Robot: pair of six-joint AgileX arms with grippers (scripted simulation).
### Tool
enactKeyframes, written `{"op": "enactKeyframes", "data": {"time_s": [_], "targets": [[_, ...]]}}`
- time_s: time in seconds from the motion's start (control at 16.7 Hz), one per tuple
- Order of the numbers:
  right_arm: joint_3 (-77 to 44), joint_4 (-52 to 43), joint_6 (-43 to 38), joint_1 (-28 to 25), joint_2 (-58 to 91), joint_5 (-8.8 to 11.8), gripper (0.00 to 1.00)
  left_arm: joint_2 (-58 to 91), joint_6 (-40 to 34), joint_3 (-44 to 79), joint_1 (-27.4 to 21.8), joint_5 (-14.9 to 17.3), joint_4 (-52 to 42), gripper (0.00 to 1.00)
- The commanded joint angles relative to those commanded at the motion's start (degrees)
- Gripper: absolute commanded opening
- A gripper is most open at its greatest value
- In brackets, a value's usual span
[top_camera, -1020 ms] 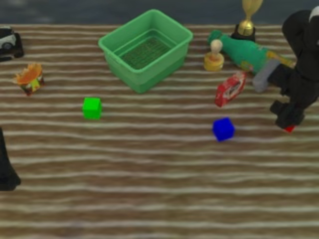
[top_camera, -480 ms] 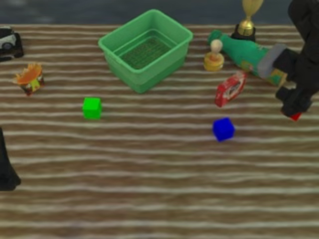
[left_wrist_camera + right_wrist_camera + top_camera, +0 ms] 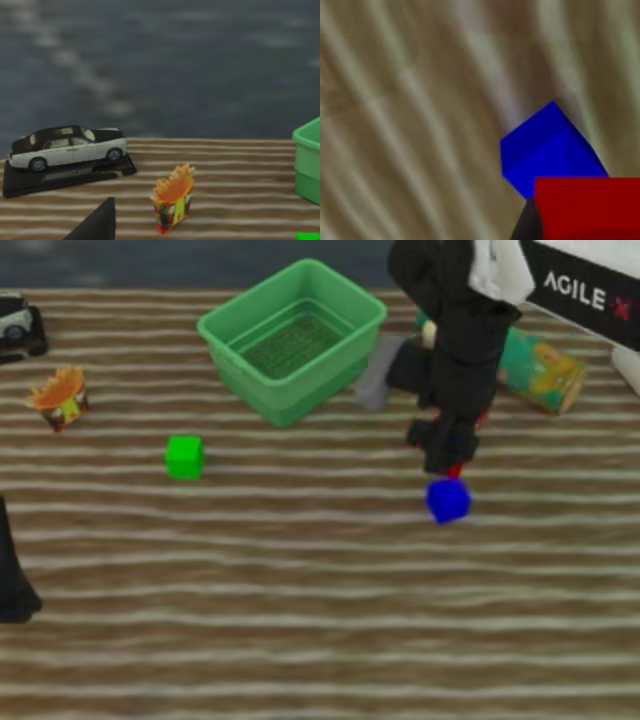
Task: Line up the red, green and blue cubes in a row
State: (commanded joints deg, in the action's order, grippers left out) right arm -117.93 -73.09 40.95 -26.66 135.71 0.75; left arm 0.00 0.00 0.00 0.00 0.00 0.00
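Right gripper [image 3: 450, 462]: over the desk's right-centre in the top view, pointing down, its black body just behind the blue cube; fingers clamped on the red cube.
Red cube [image 3: 587, 207]: held in the right gripper; only a sliver of red shows below the gripper in the top view, while in the right wrist view its red face fills the near corner, overlapping the blue cube's edge. Whether the two cubes touch cannot be told.
Blue cube [image 3: 448, 500]: on the desk, right of centre, directly in front of the right gripper; turned slightly askew to the desk's stripes.
Green cube [image 3: 185, 456]: on the desk, left of centre, well apart from the other two cubes and roughly level with the gripper's tip.
Left arm [image 3: 14, 580]: at the left edge of the top view, away from all cubes; a dark tip shows in the left wrist view, and the state of its fingers cannot be told.
Green basket [image 3: 292, 338]: at the back centre, between the green cube and the right arm.
Desk [image 3: 300, 620]: brown with pale stripes.
Left back corner: a toy car [image 3: 67, 145] on a black base, and near it a box of fries [image 3: 173, 197].
Right back: a green bottle [image 3: 540, 365] lying on its side, partly covered by the right arm.
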Motion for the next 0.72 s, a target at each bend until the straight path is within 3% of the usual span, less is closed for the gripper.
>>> {"op": "enactKeyframes", "data": {"time_s": [0.42,0.72], "targets": [[-26.3,-11.9,-1.7,-20.9,12.4,-0.1,0.0,0.0,0.0,0.0,0.0,0.0,0.0,1.0],[-29.5,-13.6,-2.1,-24.1,14.0,-0.2,0.0,0.0,0.0,0.0,0.0,0.0,0.0,1.0]]}}
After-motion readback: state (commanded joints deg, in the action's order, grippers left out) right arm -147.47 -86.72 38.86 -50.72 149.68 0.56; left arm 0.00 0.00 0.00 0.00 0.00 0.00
